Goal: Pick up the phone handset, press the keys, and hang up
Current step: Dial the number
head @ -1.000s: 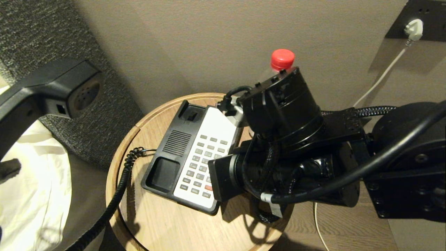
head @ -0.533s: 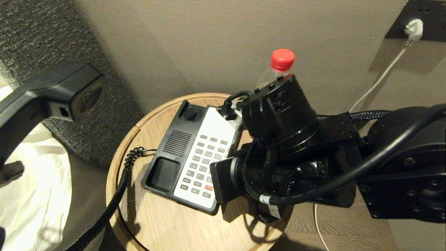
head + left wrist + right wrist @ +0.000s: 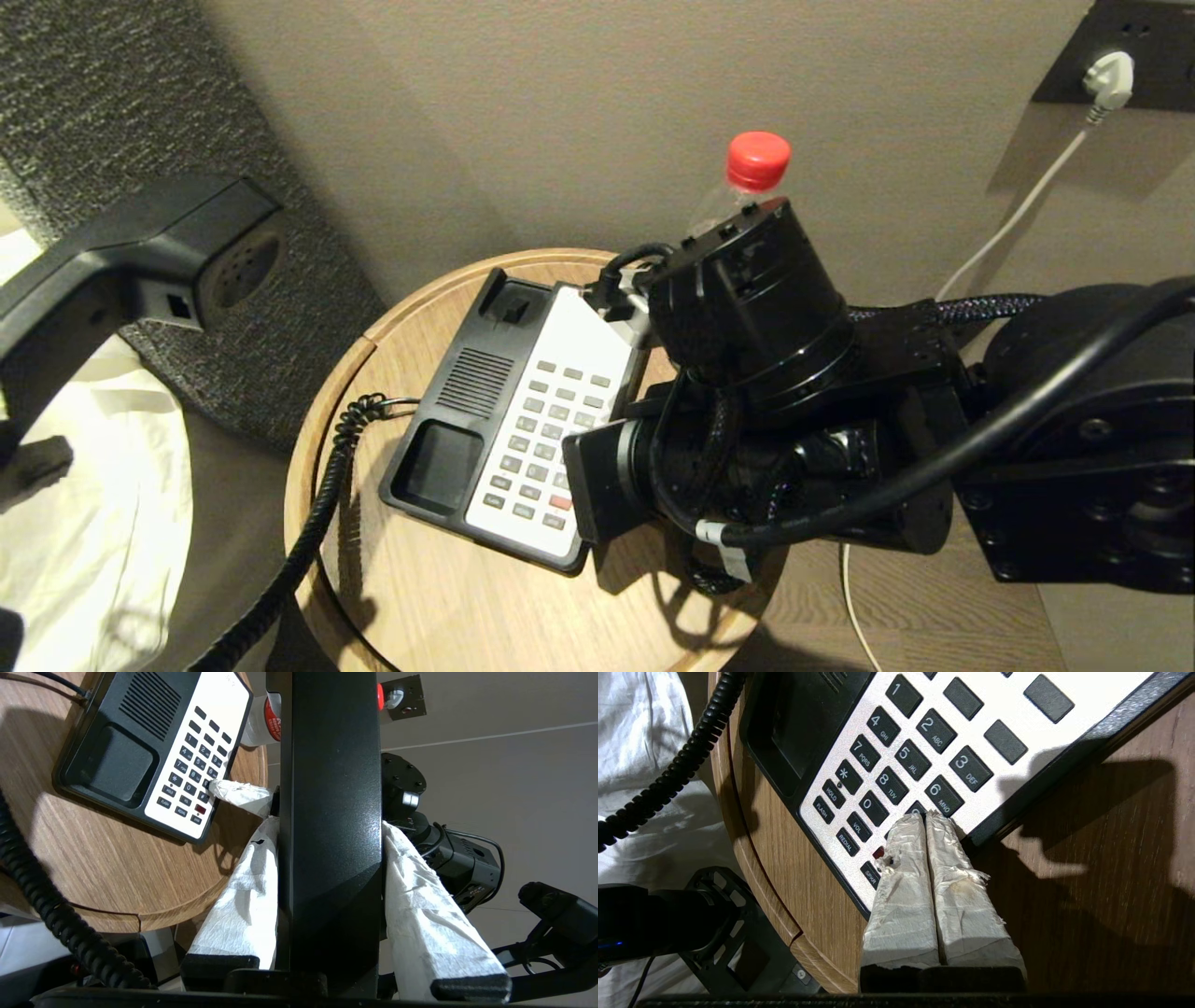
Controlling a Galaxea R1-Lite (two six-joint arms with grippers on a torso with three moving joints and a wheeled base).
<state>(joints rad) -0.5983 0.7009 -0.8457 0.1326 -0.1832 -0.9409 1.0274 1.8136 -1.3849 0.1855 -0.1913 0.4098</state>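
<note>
On the round wooden table (image 3: 448, 597) sits the phone base (image 3: 485, 373), black w/ a white keypad (image 3: 924, 756), cradle empty. Left gripper (image 3: 329, 849) is clamped on the handset (image 3: 331, 812), its two white-wrapped fingers (image 3: 243, 896) pressed against opp. sides of the black bar. Handset is held up in the air at far left of the head view (image 3: 140, 252), well apart from the base, perforated end turned so its holes show. Coiled cord (image 3: 317, 504) hangs off the table's left edge. Right gripper (image 3: 927, 816) has fingers together, tips touching the keypad at the 9 key, just beside 6 & near the red button (image 3: 878, 852). Right arm (image 3: 794, 401) reaches across from the right, covering the base's right side. Bottle w/ red cap (image 3: 757, 161) stands behind the arm. White plug (image 3: 1111, 77) sits in a wall socket, upper right.
</note>
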